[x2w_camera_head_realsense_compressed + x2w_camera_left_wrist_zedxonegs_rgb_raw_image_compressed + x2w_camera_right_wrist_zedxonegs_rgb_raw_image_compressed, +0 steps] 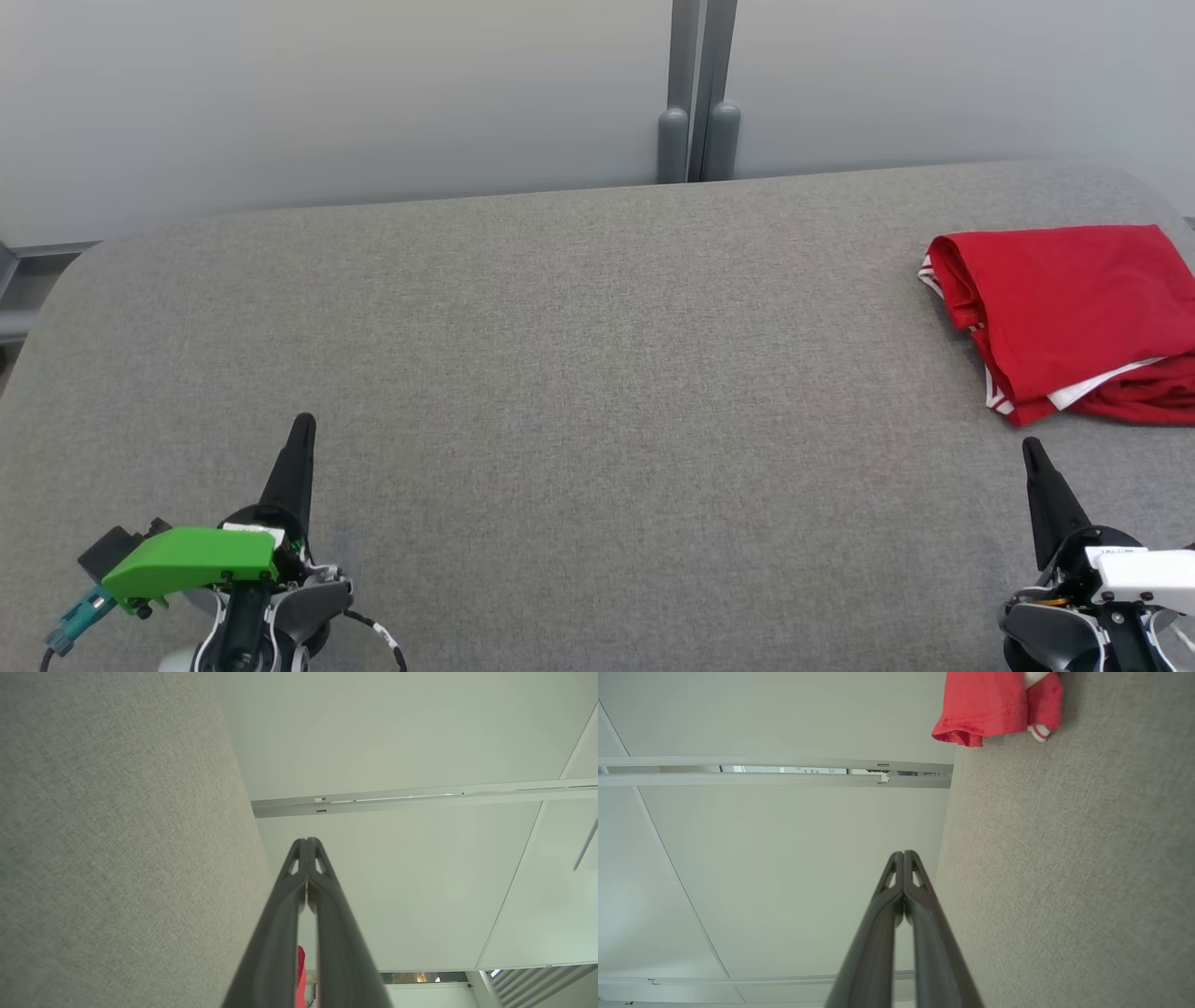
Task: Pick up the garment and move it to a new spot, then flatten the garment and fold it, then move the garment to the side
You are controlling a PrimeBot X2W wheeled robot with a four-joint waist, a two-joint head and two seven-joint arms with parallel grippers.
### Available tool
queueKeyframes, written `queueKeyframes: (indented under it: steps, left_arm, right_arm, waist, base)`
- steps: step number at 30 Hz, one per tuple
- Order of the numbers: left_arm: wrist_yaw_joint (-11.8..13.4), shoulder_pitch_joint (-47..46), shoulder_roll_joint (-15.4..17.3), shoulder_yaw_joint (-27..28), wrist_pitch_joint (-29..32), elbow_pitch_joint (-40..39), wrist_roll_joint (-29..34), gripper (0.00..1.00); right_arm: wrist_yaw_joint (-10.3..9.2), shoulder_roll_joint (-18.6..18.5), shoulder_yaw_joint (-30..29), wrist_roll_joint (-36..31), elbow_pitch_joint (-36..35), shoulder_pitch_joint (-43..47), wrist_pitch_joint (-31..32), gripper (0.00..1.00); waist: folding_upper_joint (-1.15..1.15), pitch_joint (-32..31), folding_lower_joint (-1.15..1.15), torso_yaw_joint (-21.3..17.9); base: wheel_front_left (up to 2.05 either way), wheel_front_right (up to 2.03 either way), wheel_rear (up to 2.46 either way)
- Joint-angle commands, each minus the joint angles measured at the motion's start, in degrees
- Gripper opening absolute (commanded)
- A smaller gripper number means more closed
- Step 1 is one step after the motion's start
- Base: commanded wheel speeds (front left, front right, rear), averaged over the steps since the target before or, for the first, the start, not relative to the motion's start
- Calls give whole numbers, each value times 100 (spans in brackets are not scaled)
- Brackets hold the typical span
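One garment (1064, 313) lies near right gripper (1031, 448), left gripper (304, 427) farther (both pinched together).

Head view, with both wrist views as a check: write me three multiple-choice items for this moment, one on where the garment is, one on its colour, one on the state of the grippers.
1. Where on the grey surface does the garment lie?
A. At its far right side
B. In its centre
C. At its near left corner

2. What colour is the garment?
A. Blue
B. Red with white trim
C. Yellow

3. How are the left gripper and the right gripper?
A. Both open
B. Both shut, holding nothing
C. The right one shut on the garment

Answers:
1 A: in the head view it lies against the right edge, beyond the right gripper.
2 B: red cloth with white edges showing at the folds.
3 B: each wrist view shows the fingertips together, with no cloth between them.
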Motion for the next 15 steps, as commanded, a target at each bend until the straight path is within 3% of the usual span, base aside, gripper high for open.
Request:
queueKeyframes:
  steps: [1, 15]
  left_arm:
    - [-33, -101, -4, 22, 27, -23, -121, 0]
    - [-36, -116, -10, 31, 90, -35, -338, 0]
  right_arm:
    - [2, -28, -24, 123, -35, 17, 33, 0]
    - [2, -28, -45, 365, -42, 20, 70, 0]
  waist:
    - [0, -3, 0, -6]
    - [0, -17, 0, -33]
  base:
    - [0, 0, 0]
    - [0, 0, 0]
